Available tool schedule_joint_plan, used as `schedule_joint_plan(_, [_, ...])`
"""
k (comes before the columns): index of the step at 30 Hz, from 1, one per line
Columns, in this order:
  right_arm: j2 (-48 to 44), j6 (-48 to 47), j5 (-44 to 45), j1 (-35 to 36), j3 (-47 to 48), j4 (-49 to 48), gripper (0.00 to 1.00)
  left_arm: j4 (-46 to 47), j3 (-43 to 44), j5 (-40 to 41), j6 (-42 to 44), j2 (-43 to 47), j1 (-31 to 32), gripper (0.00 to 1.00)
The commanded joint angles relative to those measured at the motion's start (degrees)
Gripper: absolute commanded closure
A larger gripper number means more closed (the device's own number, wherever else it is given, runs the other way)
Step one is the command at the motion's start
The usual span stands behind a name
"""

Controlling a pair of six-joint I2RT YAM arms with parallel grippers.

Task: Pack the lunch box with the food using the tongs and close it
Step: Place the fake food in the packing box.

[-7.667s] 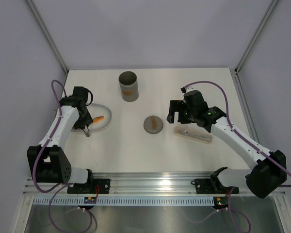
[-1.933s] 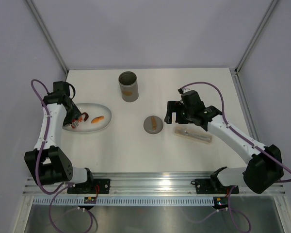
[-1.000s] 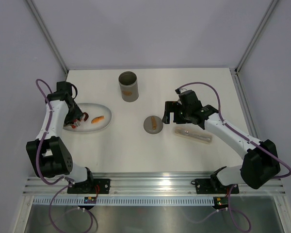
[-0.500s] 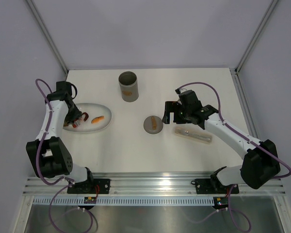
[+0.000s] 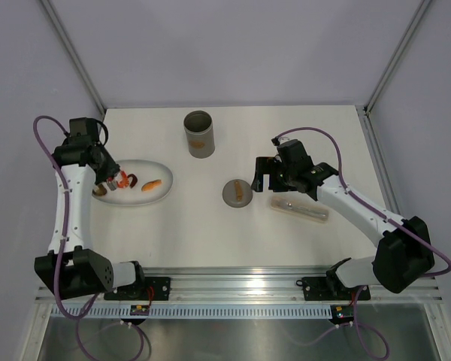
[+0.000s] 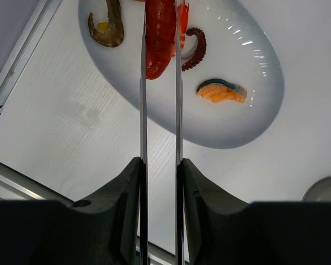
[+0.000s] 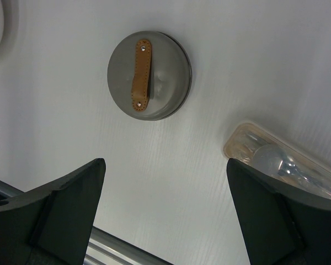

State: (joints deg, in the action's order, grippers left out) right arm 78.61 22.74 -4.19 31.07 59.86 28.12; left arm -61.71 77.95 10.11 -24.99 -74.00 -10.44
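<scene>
**Top view:** 1 lunch box, upright and open, at back-centre of the white table. 1 lid lies flat, well apart in front of it. 1 white plate at left, 1 wrapped packet right of the lid. Left gripper is over the plate's left end, right gripper just right of the lid. Pale grey walls, metal rail along the near edge.

**Left wrist:** left gripper clamped on 1 tongs, arms near-parallel, pinching the red piece. Can't tell if it's off the plate. Food count 5: red piece, red-orange shrimp beside it, brown curl, tentacle, orange piece.

**Right wrist:** right gripper spread wide, nothing between the fingers. Lid ahead, 1 tan strip on it. Packet at right.
</scene>
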Motion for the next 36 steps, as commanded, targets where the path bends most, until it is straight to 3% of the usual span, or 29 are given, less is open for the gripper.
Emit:
schedule_joint_plan(1, [-2.1,-0.4,-0.5,0.0,1.4,-0.9,0.01,-0.1,5.3,-2.9,1.5,2.1,2.0,0.81])
schedule_joint_plan(9, [-3.0,0.1,0.2,0.0,0.9,-0.7,0.01,-1.6,18.0,-0.5,-0.1,-2.2,15.8,0.80])
schedule_joint_plan(19, [-3.8,-0.3,1.0,0.0,2.1,0.9,0.01,8.8,23.8,-4.0,-0.1,-11.4,30.3,0.80])
schedule_joint_plan(25, [-3.9,-0.2,1.4,0.0,1.7,1.4,0.01,16.6,24.0,-8.1,0.3,-15.0,31.7,0.80])
schedule_joint_plan(36, [-3.0,-0.2,1.2,0.0,2.6,1.9,0.01,24.1,24.6,-7.7,0.9,-18.5,32.0,0.79])
